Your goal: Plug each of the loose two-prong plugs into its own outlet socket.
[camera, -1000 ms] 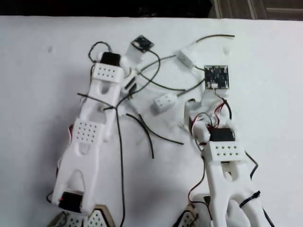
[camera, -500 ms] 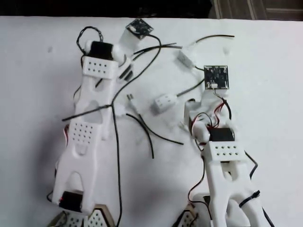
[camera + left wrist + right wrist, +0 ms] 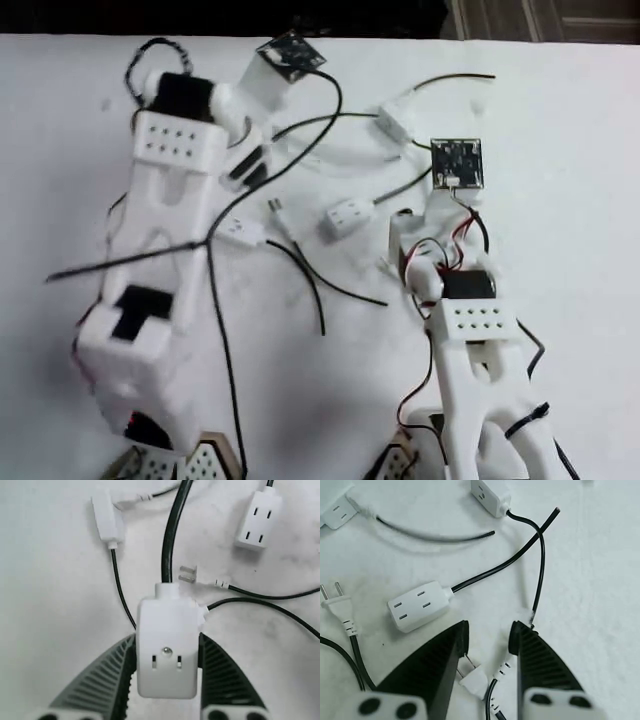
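In the left wrist view my left gripper [image 3: 166, 642] is shut on a white outlet socket [image 3: 166, 655], held above the table with its black cable running away from it. Beneath it lie a loose two-prong plug [image 3: 187, 575] and a double socket [image 3: 258, 517]. In the high view the left gripper [image 3: 248, 168] hangs raised at the back left. My right gripper [image 3: 489, 626] stands open low over the table, with a small white plug [image 3: 472, 679] lying between its fingers. A double socket [image 3: 420, 605] rests just beyond its tips, and another plug [image 3: 335, 600] lies off to one side.
Another socket [image 3: 395, 120] lies at the back centre and a white socket [image 3: 240, 230] sits beside the left arm. Loose black cables [image 3: 310, 285] cross the middle of the table between the arms. One long cable [image 3: 222, 340] trails along the left arm toward the front edge.
The left arm has risen and swung back and to the left with the socket in its gripper, dragging the cable along. The right arm has stayed still.
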